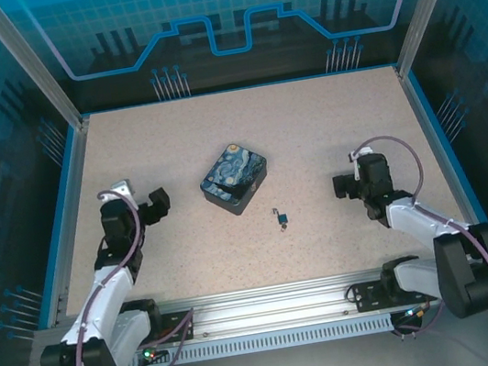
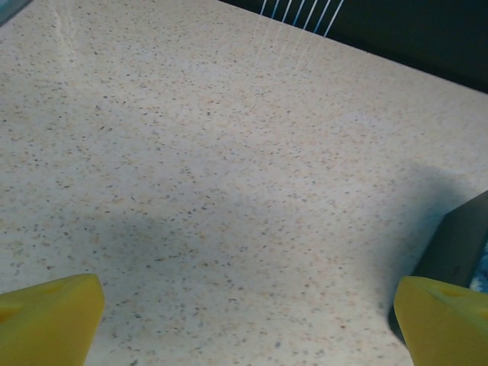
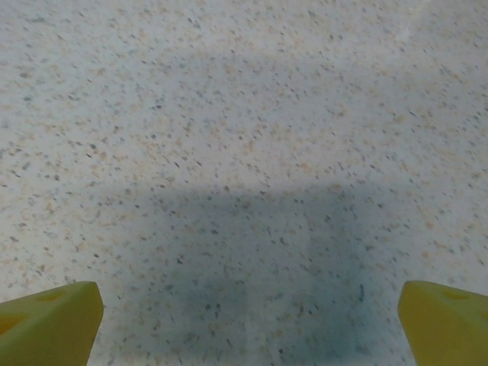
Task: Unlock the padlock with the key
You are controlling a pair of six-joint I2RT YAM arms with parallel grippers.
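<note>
— Anything in the tin (image 1: 235, 179)?
— Its lid is shut, so I cannot tell. It sits mid-desk (image 1: 326, 114).
— And the padlock (image 1: 283, 221)?
— On the bare desk, near the tin's right corner, outside it, with the key (image 1: 275, 210) just beside it.
— The fingers?
— Left fingers (image 2: 53, 313) and right fingers (image 3: 53, 316) are both spread wide, holding nothing

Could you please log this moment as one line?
left gripper: open, empty | right gripper: open, empty | small dark metal padlock: on table, near blue-and-yellow painted tin
</note>
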